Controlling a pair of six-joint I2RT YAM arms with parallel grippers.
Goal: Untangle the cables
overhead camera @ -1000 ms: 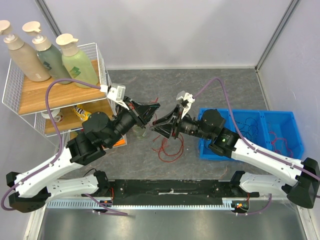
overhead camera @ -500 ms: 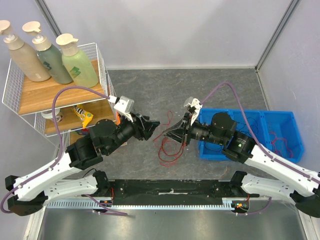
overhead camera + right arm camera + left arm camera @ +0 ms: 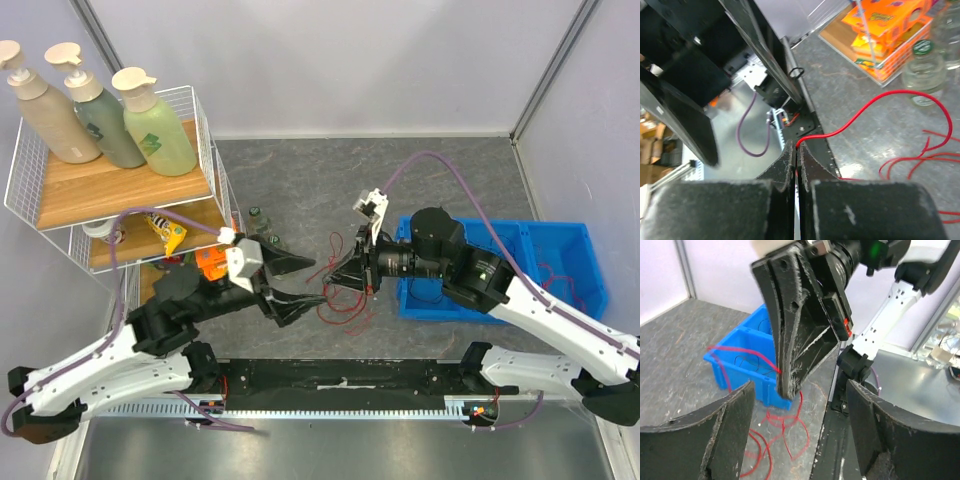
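Note:
A loose tangle of red cables point(image 3: 345, 300) lies on the grey table in front of the arms, also visible in the left wrist view as red loops point(image 3: 785, 425). My right gripper point(image 3: 335, 278) is shut on one red cable point(image 3: 865, 115), which arches up from the pile into its pinched fingertips point(image 3: 791, 150). My left gripper point(image 3: 300, 285) hovers just left of it, open, nothing between its fingers point(image 3: 725, 435). From the left wrist view, the right gripper point(image 3: 787, 385) hangs between my open jaws with the red strand point(image 3: 740, 351) trailing off it.
A blue bin point(image 3: 585, 262) at the right holds more thin red and black wires. A wire shelf rack point(image 3: 195, 100) with lotion bottles stands at the left, an orange pack point(image 3: 210, 262) and a small glass bottle point(image 3: 262, 225) beside it. The black base rail point(image 3: 340, 380) runs along the near edge.
The left gripper opened from shut and swung down toward the near edge. The right gripper closed on a red cable.

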